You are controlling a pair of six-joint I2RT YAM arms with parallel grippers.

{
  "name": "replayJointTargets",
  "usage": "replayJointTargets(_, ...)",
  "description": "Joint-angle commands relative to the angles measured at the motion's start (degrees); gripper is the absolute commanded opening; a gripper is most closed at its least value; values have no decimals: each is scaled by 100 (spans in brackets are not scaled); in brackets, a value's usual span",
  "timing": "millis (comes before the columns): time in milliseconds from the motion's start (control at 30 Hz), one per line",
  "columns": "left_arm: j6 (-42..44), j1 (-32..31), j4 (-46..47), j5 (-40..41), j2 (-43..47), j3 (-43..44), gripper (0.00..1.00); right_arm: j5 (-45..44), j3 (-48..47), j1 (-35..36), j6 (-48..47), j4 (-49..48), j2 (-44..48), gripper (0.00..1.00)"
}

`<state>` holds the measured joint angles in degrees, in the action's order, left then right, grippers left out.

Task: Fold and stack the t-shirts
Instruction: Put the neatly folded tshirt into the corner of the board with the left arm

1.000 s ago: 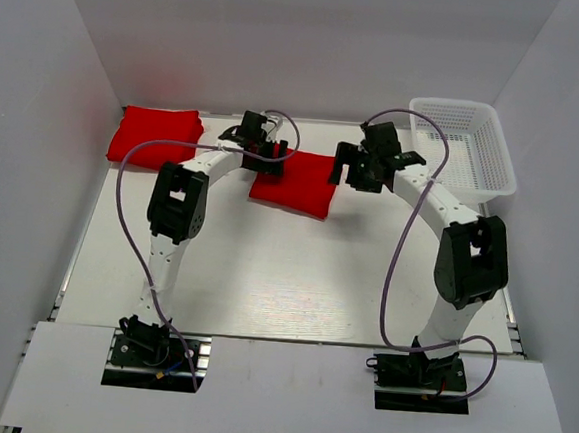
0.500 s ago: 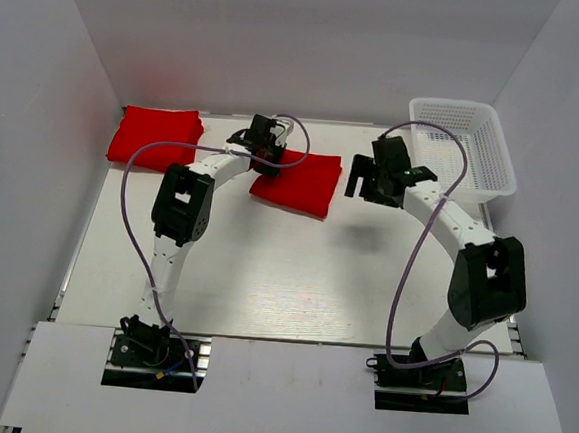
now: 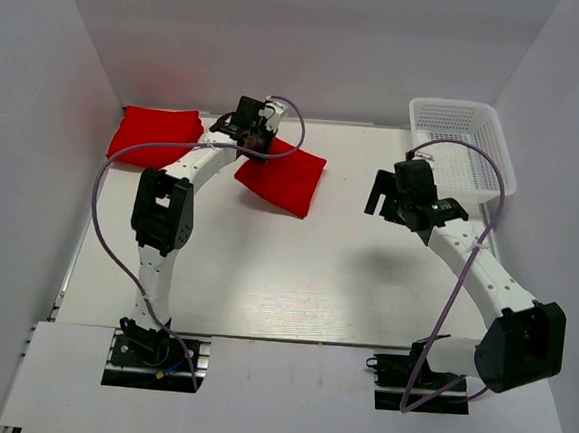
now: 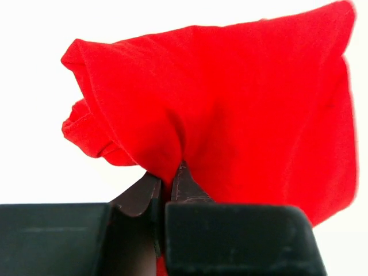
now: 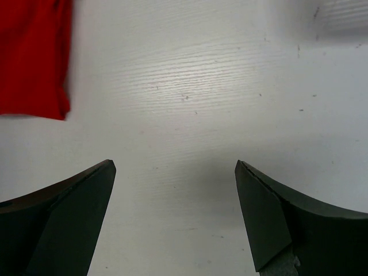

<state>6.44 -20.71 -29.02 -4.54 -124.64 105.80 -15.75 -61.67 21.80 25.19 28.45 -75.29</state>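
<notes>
Left gripper (image 3: pixel 258 139): upper centre-left of the top view, closed on the far edge of a folded t-shirt (image 3: pixel 281 176). In the left wrist view the gripper (image 4: pixel 167 175) has its fingers pinched together with a ridge of red cloth between them. The rest of the shirt (image 4: pixel 230 115) spreads away above the fingers, its left side bunched into loose folds.

The folded t-shirt hangs skewed from the left gripper, just left of centre in the upper part of the frame, its near corner pointing toward lower right.

A second t-shirt (image 3: pixel 155 136), folded, lies flat in the upper left corner of the worktop, apart from the held one.

Right gripper (image 3: pixel 383 199): right of centre, above bare worktop, well apart from the held shirt. In the right wrist view the gripper (image 5: pixel 175 167) is spread wide and holds nothing. One red shirt corner (image 5: pixel 34 57) shows at upper left.

White mesh basket (image 3: pixel 466 140): upper right corner.
</notes>
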Motion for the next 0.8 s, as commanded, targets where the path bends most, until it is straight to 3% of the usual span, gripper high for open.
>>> replayJointTargets(0, 551, 102, -175, 320, 835, 275, 0, -394, 260, -18, 83, 91, 356, 90)
replayJointTargets(267, 1657, 278, -43, 945, 1126, 275, 0, -674, 1323, -27, 250, -463, 1007, 90)
replayJointTargets(600, 2616, 541, -271, 1139, 1004, 1011, 0, -658, 1447, -36, 249, -612, 876, 90)
replayJointTargets(767, 2679, 753, -526, 955, 1003, 1355, 0, -561, 1412, -18, 232, -656, 674, 90)
